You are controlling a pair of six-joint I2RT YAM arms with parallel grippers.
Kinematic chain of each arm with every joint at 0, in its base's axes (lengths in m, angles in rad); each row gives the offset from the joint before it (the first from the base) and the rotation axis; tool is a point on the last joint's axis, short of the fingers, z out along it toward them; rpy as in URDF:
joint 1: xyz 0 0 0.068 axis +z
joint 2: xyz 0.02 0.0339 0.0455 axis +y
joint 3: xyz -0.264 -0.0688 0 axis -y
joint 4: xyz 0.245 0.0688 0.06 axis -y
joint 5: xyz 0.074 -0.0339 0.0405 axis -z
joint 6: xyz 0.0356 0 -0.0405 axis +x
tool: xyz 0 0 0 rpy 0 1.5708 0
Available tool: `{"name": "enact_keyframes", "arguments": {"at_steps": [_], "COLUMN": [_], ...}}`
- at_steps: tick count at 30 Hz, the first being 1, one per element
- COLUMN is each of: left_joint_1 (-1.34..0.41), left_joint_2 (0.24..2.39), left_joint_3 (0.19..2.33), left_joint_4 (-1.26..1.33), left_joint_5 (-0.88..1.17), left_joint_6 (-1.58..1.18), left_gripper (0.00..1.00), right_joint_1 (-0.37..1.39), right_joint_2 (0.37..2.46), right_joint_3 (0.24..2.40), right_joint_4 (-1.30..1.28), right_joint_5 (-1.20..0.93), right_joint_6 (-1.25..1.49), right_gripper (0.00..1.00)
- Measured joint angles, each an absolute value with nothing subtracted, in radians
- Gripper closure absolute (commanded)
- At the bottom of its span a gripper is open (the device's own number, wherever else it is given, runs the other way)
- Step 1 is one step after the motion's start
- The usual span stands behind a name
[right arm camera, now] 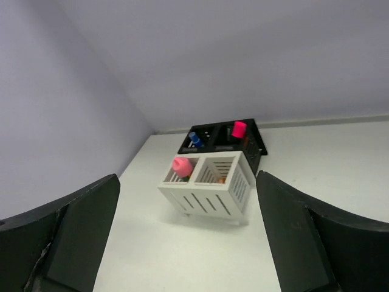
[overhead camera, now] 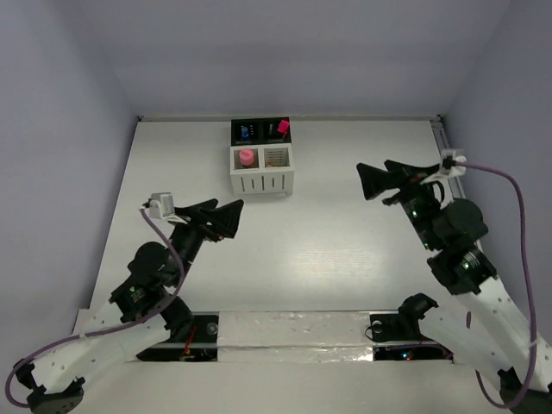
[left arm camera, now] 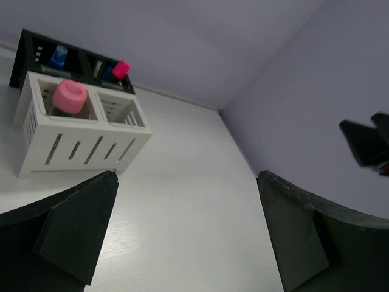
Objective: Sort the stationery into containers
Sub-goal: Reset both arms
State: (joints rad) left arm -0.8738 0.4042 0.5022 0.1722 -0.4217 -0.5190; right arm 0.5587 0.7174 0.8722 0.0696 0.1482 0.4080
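Purple cables (overhead camera: 521, 207) — top view only.

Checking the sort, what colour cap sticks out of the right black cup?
Bright pink cap; clearest from the left wrist view.

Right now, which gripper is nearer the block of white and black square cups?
Left. The left gripper is just in front of the block; the right gripper farther off to its right.

Probably a lab: plain walls (overhead camera: 302, 52) enclose a white table (overhead camera: 319, 241).
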Motion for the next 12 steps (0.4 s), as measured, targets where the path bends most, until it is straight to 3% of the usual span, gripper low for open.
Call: {"name": "enact_keyframes", "arguments": {"at_steps": [7,12], "left_joint_1": [-0.874,-0.874], "left_joint_2": [0.284,0.245], "left_joint_3": [0.621,0.614], "left_joint_4": [0.116,0.094], "left_joint_5": [-0.419,-0.419], "left_joint_6": [-0.484,-0.491], "left_gripper": [0.01,0.01], "right_joint_1": [0.559,0.558], "right_joint_2": [0.395,0.347], "right_joint_3": [0.768,0.727], "right_joint_4": [-0.067,-0.08], "right_joint_5": [0.228,0.237], "right_joint_6": [0.413,0.424], "right_gripper": [0.0,0.0]}}
